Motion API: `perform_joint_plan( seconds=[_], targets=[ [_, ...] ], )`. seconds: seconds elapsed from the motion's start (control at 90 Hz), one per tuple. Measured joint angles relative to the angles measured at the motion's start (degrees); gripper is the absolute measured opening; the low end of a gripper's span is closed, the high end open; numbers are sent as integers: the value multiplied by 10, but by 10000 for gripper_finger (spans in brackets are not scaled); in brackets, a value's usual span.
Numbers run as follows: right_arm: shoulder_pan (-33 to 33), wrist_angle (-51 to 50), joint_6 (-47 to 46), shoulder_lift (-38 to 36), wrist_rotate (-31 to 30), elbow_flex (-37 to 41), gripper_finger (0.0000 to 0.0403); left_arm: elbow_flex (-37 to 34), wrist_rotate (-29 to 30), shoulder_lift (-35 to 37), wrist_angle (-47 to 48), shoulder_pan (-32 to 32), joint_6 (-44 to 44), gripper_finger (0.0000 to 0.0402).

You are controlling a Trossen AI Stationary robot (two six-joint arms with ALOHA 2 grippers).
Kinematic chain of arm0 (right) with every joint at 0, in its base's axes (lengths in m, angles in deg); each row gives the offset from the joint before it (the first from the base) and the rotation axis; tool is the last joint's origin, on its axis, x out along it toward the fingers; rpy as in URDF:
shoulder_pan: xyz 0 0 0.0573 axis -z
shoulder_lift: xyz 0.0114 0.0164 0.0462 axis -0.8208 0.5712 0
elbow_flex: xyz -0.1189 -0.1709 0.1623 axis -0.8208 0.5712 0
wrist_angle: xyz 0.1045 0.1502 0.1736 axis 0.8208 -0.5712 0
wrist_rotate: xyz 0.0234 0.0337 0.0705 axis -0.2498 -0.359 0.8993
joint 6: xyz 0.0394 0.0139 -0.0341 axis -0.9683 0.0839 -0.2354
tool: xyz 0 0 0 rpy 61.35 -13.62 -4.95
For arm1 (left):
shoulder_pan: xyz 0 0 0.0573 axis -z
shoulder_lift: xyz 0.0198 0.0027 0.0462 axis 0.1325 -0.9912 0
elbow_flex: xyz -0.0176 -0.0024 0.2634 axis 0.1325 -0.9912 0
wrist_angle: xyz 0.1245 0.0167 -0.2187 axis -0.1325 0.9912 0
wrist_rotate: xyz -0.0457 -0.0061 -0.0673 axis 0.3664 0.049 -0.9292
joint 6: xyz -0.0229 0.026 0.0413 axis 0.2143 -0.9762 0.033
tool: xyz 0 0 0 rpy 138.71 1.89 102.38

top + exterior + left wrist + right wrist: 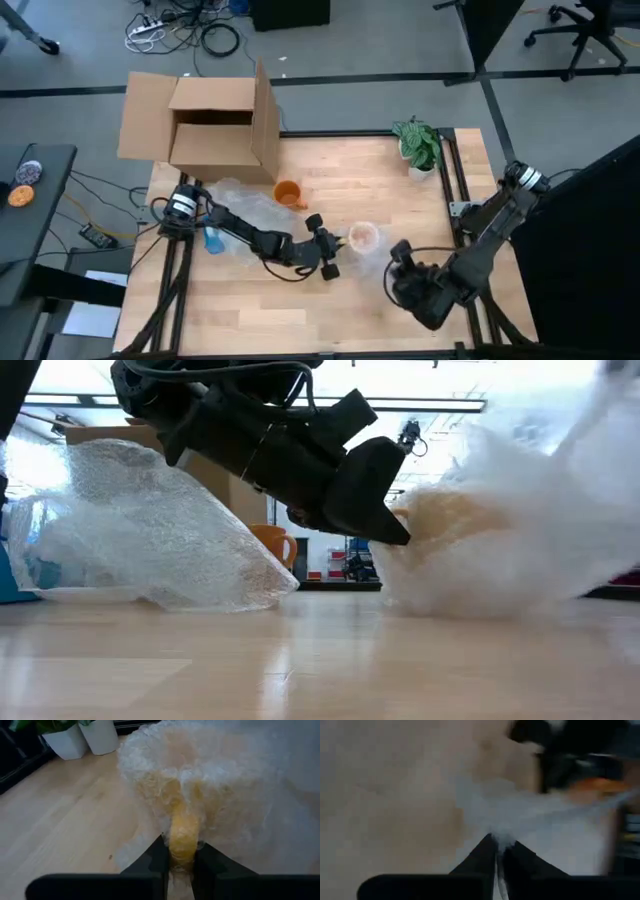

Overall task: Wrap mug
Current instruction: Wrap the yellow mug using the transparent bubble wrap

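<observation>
Yellow mug under clear, dimpled bubble wrap. Orange mug on the pale wood-grain bench. Fingers are black.

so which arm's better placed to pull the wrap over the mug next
Probably right: right gripper is shut on the bubble wrap edge, free to pull. Left gripper pins the wrapped mug's handle.

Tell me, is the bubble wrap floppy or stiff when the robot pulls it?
Probably floppy: the bubble wrap crumples around the mug and bunches in the right gripper. It looks light, and may slip.
</observation>
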Motion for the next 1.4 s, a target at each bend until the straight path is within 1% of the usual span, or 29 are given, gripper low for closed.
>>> perform_joint_plan(
  seconds=[0.222,0.344,0.4,0.511,0.567,0.7,0.844,1.0,1.1,1.156,1.244,1.4],
  targets=[
    [85,12,141,6,-5,0,0,-1,-1,0,1,0,0,31],
    [132,54,213,5,4,16,0,-1,-7,0,1,0,-2,31],
    [154,78,242,5,30,28,0,-1,-7,0,1,0,-2,31],
    [200,144,277,5,123,71,0,-1,-10,0,1,0,-3,31],
    [224,158,284,5,154,91,0,-1,-10,0,1,0,-3,31],
    [287,211,269,4,233,131,0,-1,-13,0,1,0,-3,31],
    [358,264,200,9,348,150,0,-2,-17,0,-18,0,-4,31],
    [423,256,133,56,429,149,0,-2,-30,-22,-77,-5,-2,31],
    [439,244,126,86,486,146,1,-2,-49,-50,-135,-8,-1,31],
    [440,243,127,91,499,146,0,-2,-49,-57,-146,-8,-1,31],
    [436,244,121,86,493,147,6,-1,-47,-57,-144,-8,-2,31],
    [426,239,77,52,483,145,37,-1,-48,-61,-183,-8,-18,33]
  ],
)
